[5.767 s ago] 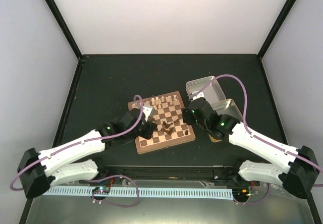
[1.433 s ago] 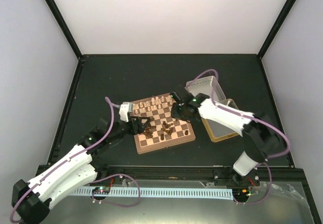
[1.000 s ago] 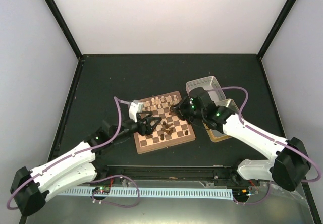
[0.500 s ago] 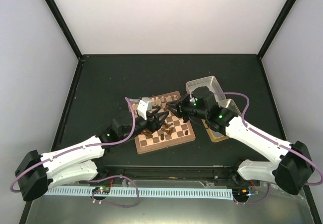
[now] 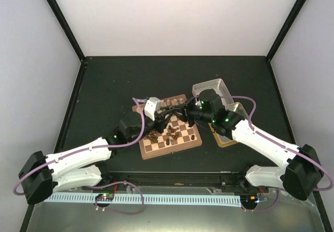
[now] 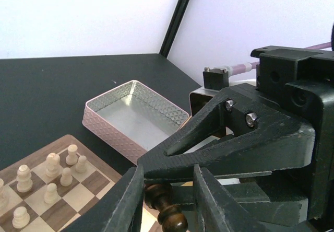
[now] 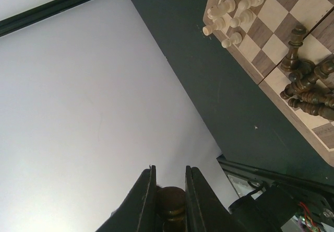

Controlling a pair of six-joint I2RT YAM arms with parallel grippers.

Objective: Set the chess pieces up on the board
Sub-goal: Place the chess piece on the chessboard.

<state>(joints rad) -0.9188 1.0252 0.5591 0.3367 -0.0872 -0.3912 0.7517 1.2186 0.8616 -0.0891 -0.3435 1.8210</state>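
Right claw (image 7: 169,185) clamps a dark chessman (image 7: 172,203) above the board's (image 5: 172,149) far edge; the left claw (image 6: 169,178) brackets it closely, pinching or not I cannot tell. Light, hard and smooth-turned, it probably wants gripping at the waist. Pale chessmen (image 6: 52,177) at the far edge, a dark heap (image 7: 308,85) mid-board and the tin (image 6: 130,122) nearby crowd things.

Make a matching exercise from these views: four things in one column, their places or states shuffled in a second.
1. cream pieces
2. held dark piece
3. loose dark pieces
4. tin half

A. mostly toppled in a heap on the board
B. empty, open side up
C. clamped in the right gripper
D. standing together near one board edge

Pairs: 1-D, 2-C, 3-A, 4-B
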